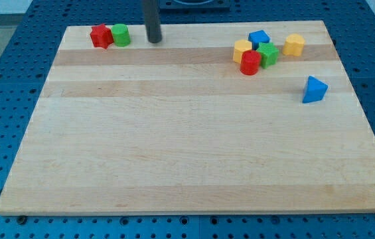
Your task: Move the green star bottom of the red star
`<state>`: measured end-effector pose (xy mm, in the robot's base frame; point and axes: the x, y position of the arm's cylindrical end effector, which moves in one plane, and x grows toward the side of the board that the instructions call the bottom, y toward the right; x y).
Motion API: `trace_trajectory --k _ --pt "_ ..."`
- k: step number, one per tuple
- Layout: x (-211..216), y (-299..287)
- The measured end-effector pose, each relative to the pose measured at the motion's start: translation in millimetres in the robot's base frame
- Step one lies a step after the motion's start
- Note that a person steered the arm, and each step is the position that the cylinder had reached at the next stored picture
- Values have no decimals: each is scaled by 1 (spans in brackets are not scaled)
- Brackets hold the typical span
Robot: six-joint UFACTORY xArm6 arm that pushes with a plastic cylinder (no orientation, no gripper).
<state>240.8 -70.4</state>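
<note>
The red star [99,36] lies at the view's top left of the wooden board, touching a green round block [121,34] on its right. The green star [267,54] sits in a cluster at the view's top right, between a red cylinder [250,63], a yellow block [242,50] and a blue block [259,38]. My tip [154,40] rests on the board near the top edge, a little to the right of the green round block and far to the left of the green star.
A second yellow block [294,44] lies just right of the cluster. A blue triangular block [314,89] lies alone lower at the right. The board's top edge [194,25] runs just above the blocks.
</note>
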Motion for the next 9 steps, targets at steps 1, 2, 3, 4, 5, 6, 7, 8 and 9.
trace_trajectory --k 1,2,3,4,5,6,7,8,9 --pt "0 56" --pt "0 115" --pt "-6 161" --pt "-19 191" --pt "-18 217" --pt "-3 223" --pt "17 223" --pt "41 223" --pt "65 223"
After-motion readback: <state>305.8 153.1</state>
